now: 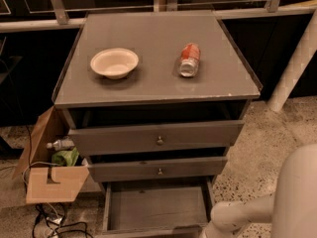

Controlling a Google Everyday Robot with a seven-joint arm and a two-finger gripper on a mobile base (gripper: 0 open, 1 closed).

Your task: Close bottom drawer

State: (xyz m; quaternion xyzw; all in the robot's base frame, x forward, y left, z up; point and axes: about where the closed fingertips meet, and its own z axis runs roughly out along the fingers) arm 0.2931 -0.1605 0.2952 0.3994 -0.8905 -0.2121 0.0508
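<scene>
The bottom drawer [156, 207] of the grey cabinet is pulled out, and its plain brownish-grey floor is bare. Its front runs along the lower edge of the picture and its knob is out of view. My white arm [237, 214] reaches in from the lower right and ends beside the drawer's front right corner. The gripper itself is below the picture's edge, out of view.
The middle drawer [158, 168] and the top drawer [158, 138] stand slightly out. A cream bowl [114, 62] and a red can on its side [189, 59] lie on the cabinet top. To the left are an open cardboard box [52, 180] and floor cables [49, 224]. A white post [294, 63] stands at the right.
</scene>
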